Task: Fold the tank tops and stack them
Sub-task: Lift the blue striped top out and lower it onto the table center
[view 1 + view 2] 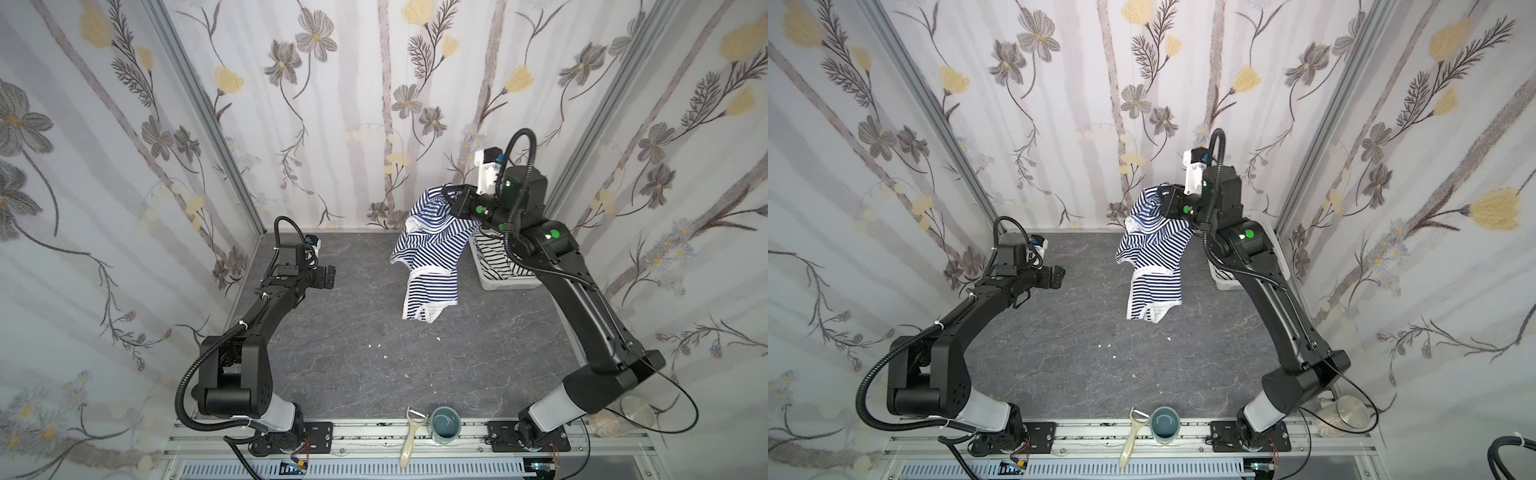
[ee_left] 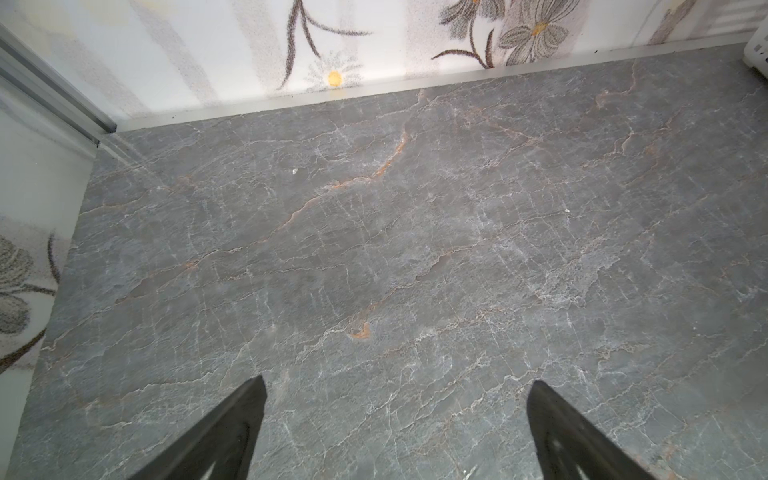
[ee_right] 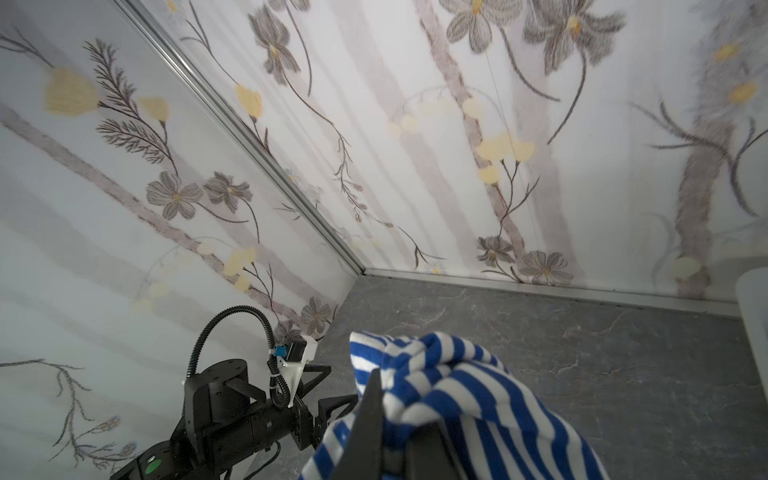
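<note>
Dangling navy top [image 1: 432, 253], open tabletop [image 1: 353, 357] beneath

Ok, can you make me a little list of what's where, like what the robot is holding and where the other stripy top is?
right fingers: shut on the navy striped top, held up so it hangs over the table
left fingers: open, holding nothing, above bare table
white top with black stripes: bunched inside the white basket
basket spot: far right corner of the table
front rail: a peeler and a blue-grey cup
folded: neither top yet
</note>
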Motion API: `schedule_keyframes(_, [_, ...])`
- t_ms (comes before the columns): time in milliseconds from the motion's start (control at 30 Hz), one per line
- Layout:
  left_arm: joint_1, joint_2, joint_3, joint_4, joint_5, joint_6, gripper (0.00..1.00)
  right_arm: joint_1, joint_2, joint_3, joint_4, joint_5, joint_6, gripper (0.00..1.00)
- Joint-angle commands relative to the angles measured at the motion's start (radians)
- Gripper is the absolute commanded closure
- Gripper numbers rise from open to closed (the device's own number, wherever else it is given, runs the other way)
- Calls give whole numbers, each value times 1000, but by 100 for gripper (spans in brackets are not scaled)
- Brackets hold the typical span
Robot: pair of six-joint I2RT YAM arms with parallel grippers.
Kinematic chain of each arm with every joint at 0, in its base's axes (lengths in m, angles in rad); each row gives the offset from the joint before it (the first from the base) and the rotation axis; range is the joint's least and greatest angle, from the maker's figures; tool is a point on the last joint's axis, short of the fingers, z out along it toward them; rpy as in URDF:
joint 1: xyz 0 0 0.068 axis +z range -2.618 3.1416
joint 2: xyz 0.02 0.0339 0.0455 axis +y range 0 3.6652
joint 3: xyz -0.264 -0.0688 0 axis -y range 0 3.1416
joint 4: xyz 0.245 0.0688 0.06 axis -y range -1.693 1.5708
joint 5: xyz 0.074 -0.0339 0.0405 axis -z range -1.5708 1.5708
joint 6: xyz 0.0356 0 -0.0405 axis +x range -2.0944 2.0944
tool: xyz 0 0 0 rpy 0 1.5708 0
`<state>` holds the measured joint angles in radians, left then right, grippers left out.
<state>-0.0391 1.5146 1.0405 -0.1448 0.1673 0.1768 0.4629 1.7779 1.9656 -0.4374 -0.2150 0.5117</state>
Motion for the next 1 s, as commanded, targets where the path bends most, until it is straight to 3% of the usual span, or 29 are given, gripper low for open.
schedule_keyframes(0, [4, -11, -10, 20, -8, -3, 0, 9, 106, 111, 128, -84, 70, 100])
schedule_keyframes(133, [11, -19, -21, 22, -8, 3, 0, 46, 232, 303, 101, -109, 83, 100])
schedule_keyframes(233, [14, -16, -32, 25, -2, 3, 0, 61, 260, 314, 67, -86, 100, 100])
schedule_keyframes(467, [16, 7, -49, 27, 43, -7, 0, 152, 414, 165, -107, -97, 84, 97])
schedule_keyframes(633, [15, -21, -94, 26, 65, 7, 0, 231, 496, -42, 2, -108, 121, 93])
schedule_keyframes(967, [-47, -118, -229, -26, 186, 111, 0, 177, 571, -53, 108, -117, 208, 94])
